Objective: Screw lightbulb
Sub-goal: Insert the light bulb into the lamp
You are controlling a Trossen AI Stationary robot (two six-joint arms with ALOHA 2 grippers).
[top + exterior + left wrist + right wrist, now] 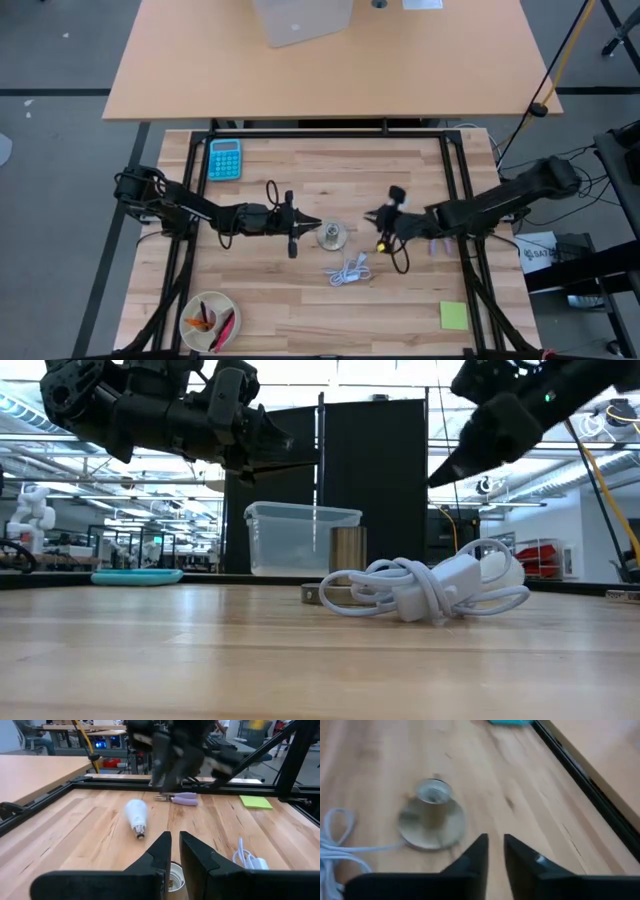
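Desk [270,300], read from the front edge to the back.

At the front you see a round bowl [190,304] holding red and orange bits. A yellow-green sticky note [453,316] lies at the other front corner, with no writing on it that you can see. Farther in lies the white coiled cable [348,270], bunched loosely with its plug on top. Just behind it stands the grey socket disc [332,236], upright with its mouth facing up.

The two arms meet at mid-desk, one on each side of the socket. The left pincer [316,223] hangs above the desk just beside the socket. Its fingers stand a narrow slit apart and hold nothing. The right pincer [371,214] points in from the other side, raised clear of the wood. Its fingers also stand a narrow slit apart, with nothing between them.

The lightbulb [136,814] is in neither pincer. In the left wrist view it lies on its side on the bare wood, under the right arm, with its silvery screw base turned toward the left pincer. It is near the socket but does not touch it. A purple-handled pair of pliers [182,798] lies beyond it.

Toward the back left corner lies a turquoise calculator [224,158] — its key legends are too small to read. Beyond the desk, a clear plastic box [290,540] sits on a second table. A white label off the right edge carries print that you cannot read in full.
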